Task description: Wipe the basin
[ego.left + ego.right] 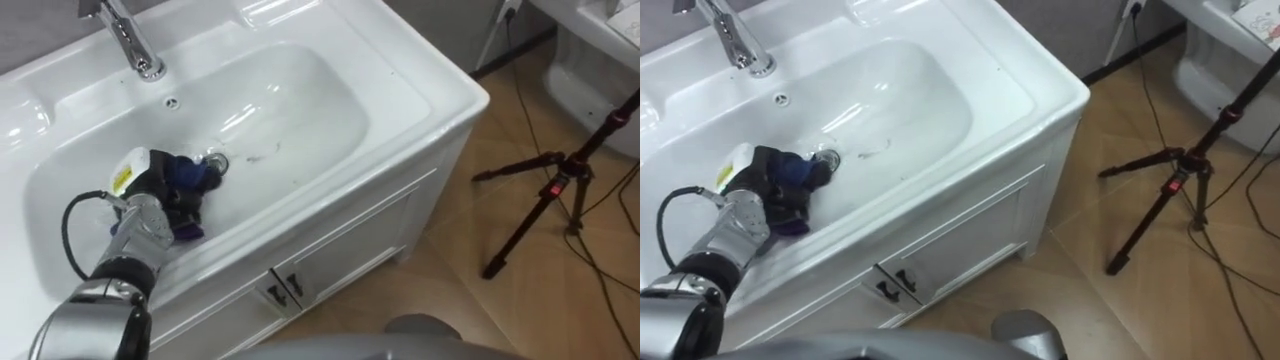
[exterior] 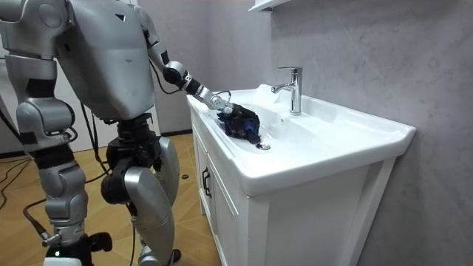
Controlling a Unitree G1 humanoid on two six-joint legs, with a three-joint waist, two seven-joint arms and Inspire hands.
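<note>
The robot stood at the basin (image 1: 420, 85), its body close against the cabinet (image 1: 350, 235) below. Its left arm reached in from the near rim, and the left hand (image 1: 162, 198) lay low in the bowl with its fingers curled down into a cloth (image 1: 190, 178), gripping it. The cloth was dark blue and bunched up, lying on the bowl's floor on the robot's left, with one edge touching the drain (image 1: 217, 161). In the room view the cloth showed as a crumpled heap just inside the near wall. The tap (image 1: 128, 38) stood on the back ledge, well apart from the hand, with a small overflow hole (image 1: 172, 101) below it. The right arm hung at the robot's side, the right hand (image 2: 63, 230) low by its leg; how it was held could not be told. A tripod (image 1: 555, 190) stood on the floor (image 1: 450, 300) to the robot's right.
</note>
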